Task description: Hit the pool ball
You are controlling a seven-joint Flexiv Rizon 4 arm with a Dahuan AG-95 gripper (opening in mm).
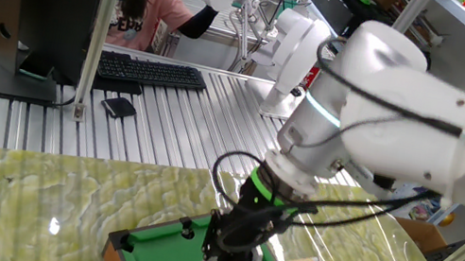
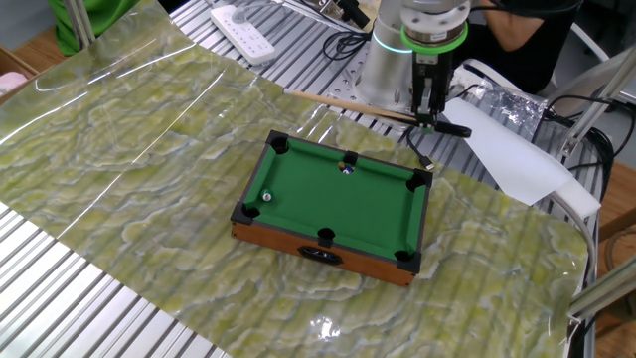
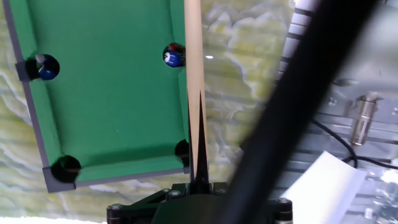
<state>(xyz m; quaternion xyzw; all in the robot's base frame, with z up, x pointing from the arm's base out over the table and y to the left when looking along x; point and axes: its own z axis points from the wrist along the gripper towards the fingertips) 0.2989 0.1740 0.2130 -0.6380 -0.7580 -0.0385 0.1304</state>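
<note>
Marbled green matting (image 2: pixel 149 129) covers the slatted bench, with the mini pool table (image 2: pixel 328 254) set on it. My gripper (image 2: pixel 427 117) hangs just beyond the table's far corner, jaws clamped on the butt of the cue stick (image 2: pixel 338 103). The shaft runs along the outside of the table's far rail. The pool ball (image 2: pixel 347 168) sits down in that rail's middle pocket, and a second ball (image 2: pixel 266 197) lies near a corner pocket. To strike well, I judge I must draw the cue back, bring its tip over the rail behind the ball, lower it to ball height, then push straight along the shaft.
</note>
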